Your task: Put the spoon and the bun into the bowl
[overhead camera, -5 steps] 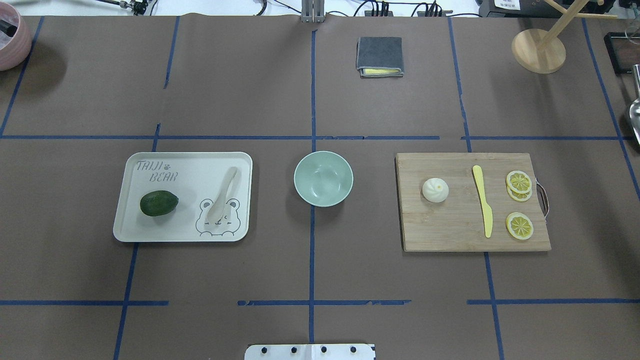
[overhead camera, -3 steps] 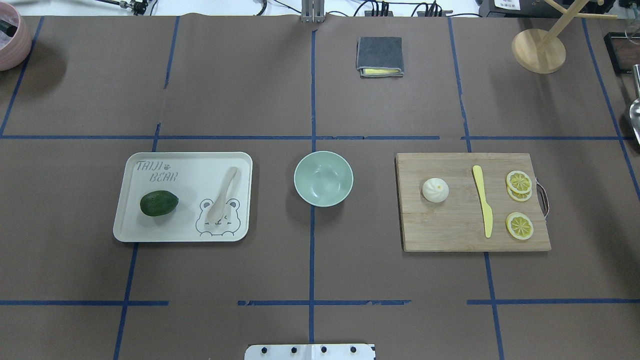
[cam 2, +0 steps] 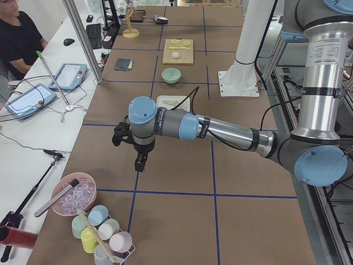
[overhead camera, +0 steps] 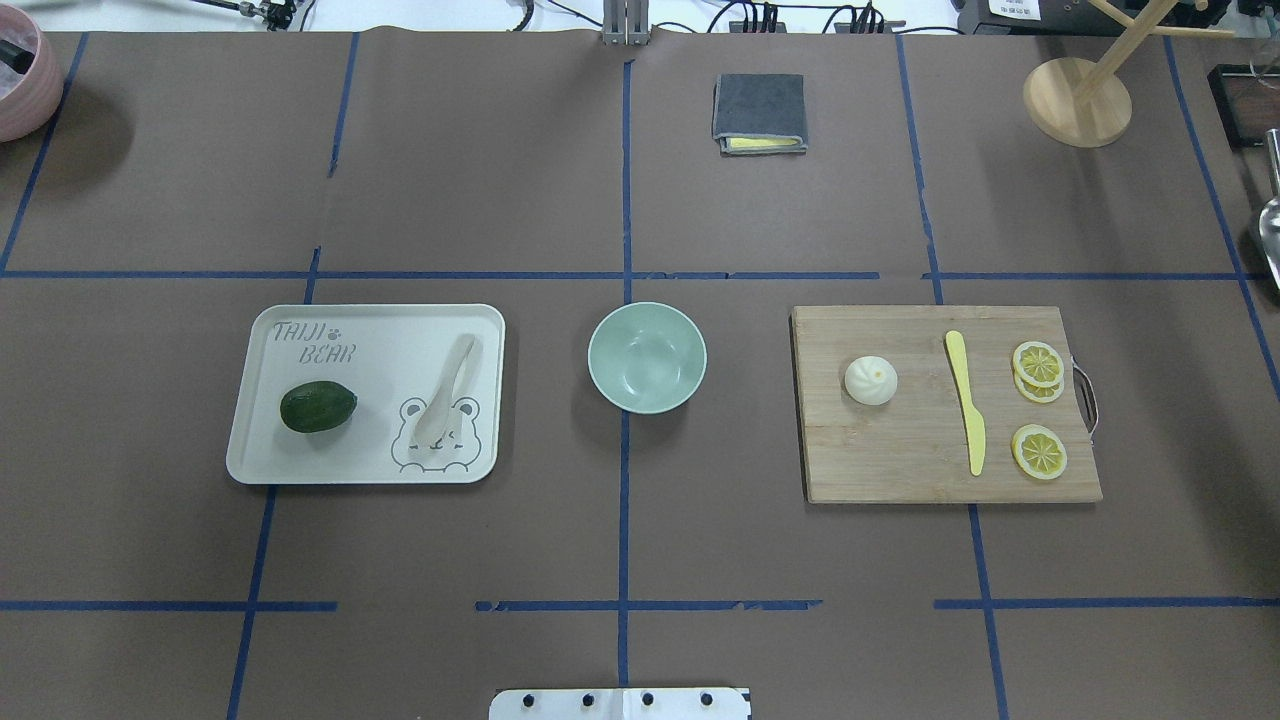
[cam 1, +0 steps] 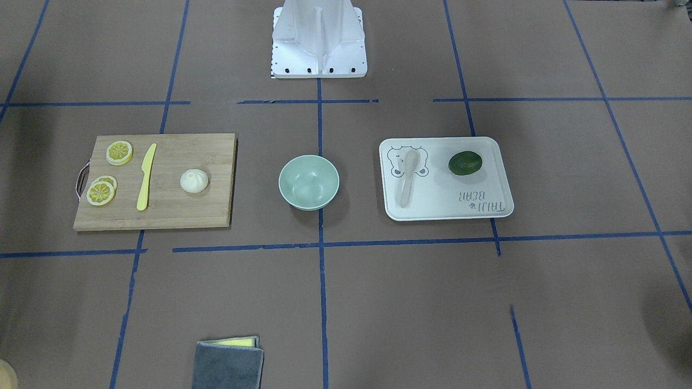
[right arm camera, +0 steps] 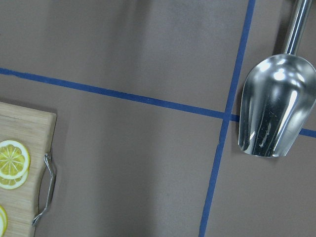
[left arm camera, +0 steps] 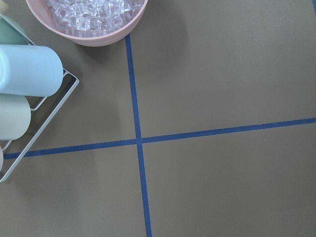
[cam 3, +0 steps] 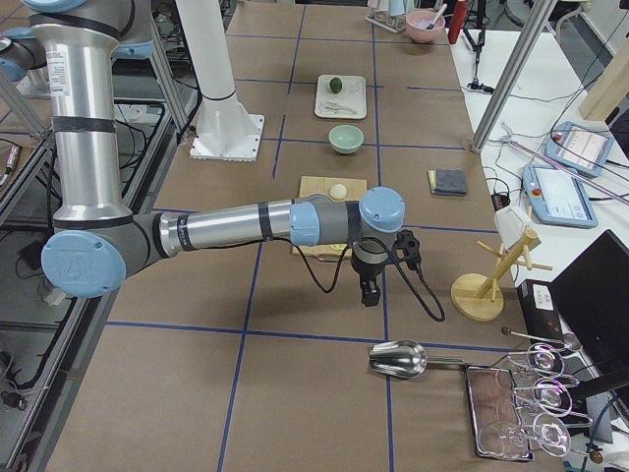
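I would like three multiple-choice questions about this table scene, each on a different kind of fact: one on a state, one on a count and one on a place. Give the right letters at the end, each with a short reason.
1. The bowl is:
A) upright and empty
B) upside down
C) full of ice

2. How many lemon slices lie on the cutting board?
A) one
B) three
C) five

3. The spoon lies:
A) in the bowl
B) on the tray, apart from the green fruit
C) on the cutting board

Answers:
1 A, since its bare inside shows in the overhead view.
2 B, since two slices overlap and one lies apart.
3 B, since its scoop rests on the tray's bear drawing.
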Tool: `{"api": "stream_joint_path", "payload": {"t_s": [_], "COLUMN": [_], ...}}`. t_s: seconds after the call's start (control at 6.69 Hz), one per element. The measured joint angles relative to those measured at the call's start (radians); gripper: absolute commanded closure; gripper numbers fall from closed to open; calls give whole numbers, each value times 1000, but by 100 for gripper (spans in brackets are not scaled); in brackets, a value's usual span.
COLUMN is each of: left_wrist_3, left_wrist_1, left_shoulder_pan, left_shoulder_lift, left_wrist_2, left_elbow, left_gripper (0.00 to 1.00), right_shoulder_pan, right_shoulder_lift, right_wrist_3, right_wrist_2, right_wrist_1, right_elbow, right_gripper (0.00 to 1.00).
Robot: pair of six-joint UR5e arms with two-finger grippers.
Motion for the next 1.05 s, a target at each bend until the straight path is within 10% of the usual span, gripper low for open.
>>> {"api": "stream_joint_path", "payload": {"t_s": [0.6, 1.05], "left_wrist_3": [-77, -588], "left_wrist_1": [-255, -346], "left_shoulder_pan": [181, 554], "left_shoulder_lift": [28, -193], "left_wrist_2": [-14, 68], "left_elbow": [-16, -40], "left_gripper": [0, 1], "right_shoulder_pan": [-1, -8], "right_shoulder_lift": [-4, -16], "right_wrist_3": [0, 2], "right_wrist_2": [13, 58], "right_wrist_1": [3, 73], "right_elbow": [0, 0], "right_gripper": [0, 0]}}
